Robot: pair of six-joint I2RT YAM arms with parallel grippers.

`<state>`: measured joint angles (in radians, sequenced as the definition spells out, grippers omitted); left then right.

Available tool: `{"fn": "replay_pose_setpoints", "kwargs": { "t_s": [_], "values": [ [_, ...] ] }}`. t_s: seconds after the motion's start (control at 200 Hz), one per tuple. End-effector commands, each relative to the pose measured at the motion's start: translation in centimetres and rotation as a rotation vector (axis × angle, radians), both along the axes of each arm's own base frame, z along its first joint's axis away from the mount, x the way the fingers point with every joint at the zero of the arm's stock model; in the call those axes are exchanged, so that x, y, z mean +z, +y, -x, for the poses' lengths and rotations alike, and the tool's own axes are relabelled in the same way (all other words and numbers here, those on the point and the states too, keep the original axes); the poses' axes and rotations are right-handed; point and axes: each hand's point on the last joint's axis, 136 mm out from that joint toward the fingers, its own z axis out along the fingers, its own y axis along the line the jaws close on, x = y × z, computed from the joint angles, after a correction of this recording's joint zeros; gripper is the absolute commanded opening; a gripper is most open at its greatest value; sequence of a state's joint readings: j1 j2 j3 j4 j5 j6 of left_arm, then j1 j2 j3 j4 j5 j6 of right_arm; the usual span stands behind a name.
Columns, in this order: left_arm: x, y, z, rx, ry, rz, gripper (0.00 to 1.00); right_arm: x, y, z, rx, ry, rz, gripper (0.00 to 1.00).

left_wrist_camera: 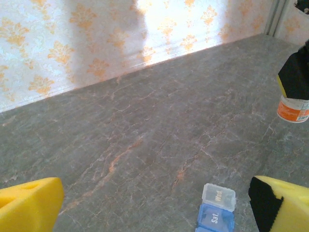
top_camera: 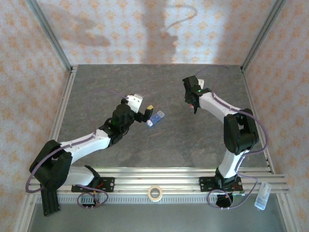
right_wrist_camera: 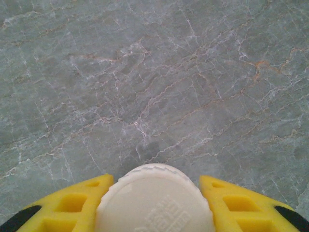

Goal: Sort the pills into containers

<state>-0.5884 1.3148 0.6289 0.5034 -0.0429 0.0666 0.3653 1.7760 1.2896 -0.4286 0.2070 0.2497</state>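
Right gripper (right_wrist_camera: 154, 181) is clamped on the white bottle (right_wrist_camera: 154, 205), with a yellow finger pressed against each side of its cap, which is on. Seen from the left wrist, that bottle (left_wrist_camera: 293, 108) is upright with its orange band showing below the black of the gripper. I cannot tell whether it stands on the table (left_wrist_camera: 145, 135) or hangs just clear of it.

Left gripper (left_wrist_camera: 154, 198) is spread wide and holds nothing. The containers (left_wrist_camera: 216, 212) lie flat on the table between its fingers, close to the right-hand one. The clear "Wed" box is the end farthest from the gripper and a blue "Sat" box comes next. Both lids look shut.

I judge the task barely begun. The cap has to come off, the lids have to open, and the pills, presumably inside the bottle, have yet to be shared out.

Bare table lies between the two grippers. Beyond both, open surface runs to the patterned back wall (top_camera: 145, 34). The side walls and metal posts are well apart from either gripper. Behind the arms, a tape roll (top_camera: 154, 193) sits on the near rail, out of the way.
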Motion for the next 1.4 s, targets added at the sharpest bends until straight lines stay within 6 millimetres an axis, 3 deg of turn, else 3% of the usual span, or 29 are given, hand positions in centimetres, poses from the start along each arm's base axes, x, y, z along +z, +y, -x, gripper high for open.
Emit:
{"fn": "replay_pose_setpoints", "kwargs": {
  "t_s": [0.0, 0.41, 0.596, 0.701, 0.806, 0.956, 1.111, 1.231, 1.396],
  "values": [
    [1.6, 0.6, 0.0, 0.043, -0.039, 0.124, 1.00, -0.1, -1.0, -0.5, -0.046, -0.036, 0.020, 0.40],
    [3.6, 1.7, 0.5, 0.055, -0.073, 0.126, 1.00, -3.8, -0.2, 1.0, -0.084, 0.058, -0.090, 0.46],
    [3.4, 2.4, 1.0, 0.069, -0.069, 0.109, 1.00, -5.1, 0.1, 1.4, -0.079, 0.096, -0.105, 0.56],
    [3.1, 2.5, 0.8, 0.074, -0.064, 0.108, 1.00, -5.2, 0.1, 1.6, -0.070, 0.105, -0.106, 0.69],
    [2.7, 2.5, 0.5, 0.085, -0.056, 0.114, 1.00, -3.5, 0.3, 1.7, -0.049, 0.078, -0.125, 0.76],
    [2.2, 2.5, -0.1, 0.108, -0.055, 0.135, 1.00, 0.9, 1.0, 1.3, 0.012, 0.026, -0.161, 0.78],
    [1.7, 2.7, -1.0, 0.146, -0.047, 0.136, 1.00, 4.3, 3.9, 1.0, 0.154, 0.043, -0.257, 0.78],
    [1.4, 3.2, -1.8, 0.184, -0.033, 0.132, 1.00, 5.5, 6.7, 0.9, 0.255, 0.087, -0.357, 0.76],
    [0.5, 3.8, -2.9, 0.224, 0.021, 0.140, 1.00, 4.7, 10.7, 0.8, 0.365, 0.191, -0.423, 0.68]
  ]
}}
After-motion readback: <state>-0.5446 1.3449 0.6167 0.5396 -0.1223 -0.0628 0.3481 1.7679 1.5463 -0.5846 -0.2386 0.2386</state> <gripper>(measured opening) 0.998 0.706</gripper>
